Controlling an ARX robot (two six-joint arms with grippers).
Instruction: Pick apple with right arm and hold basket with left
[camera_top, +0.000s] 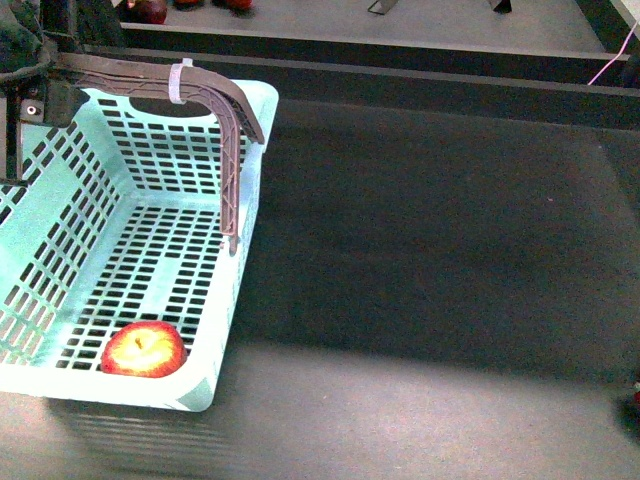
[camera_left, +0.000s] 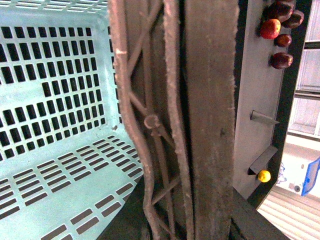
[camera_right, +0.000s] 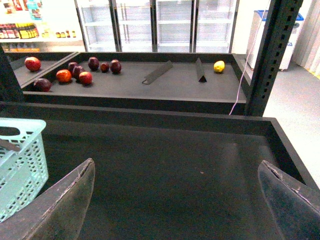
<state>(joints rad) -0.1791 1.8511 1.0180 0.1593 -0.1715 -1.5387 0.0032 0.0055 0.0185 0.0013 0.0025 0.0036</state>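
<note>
The apple, red with a yellow patch, lies on the floor of the pale turquoise basket, in its near corner. The basket stands at the left of the dark tray. Its brown ribbed handle carries a white tie. My left gripper is shut on the handle at the basket's far left. In the left wrist view the handle fills the middle. My right gripper is open and empty over the bare tray, right of the basket's corner. It does not show in the front view.
The dark tray floor stretches right of the basket, with a raised rim at the back. Behind it a shelf holds several maroon fruits, a lemon-yellow fruit and metal dividers. An upright post stands at the right.
</note>
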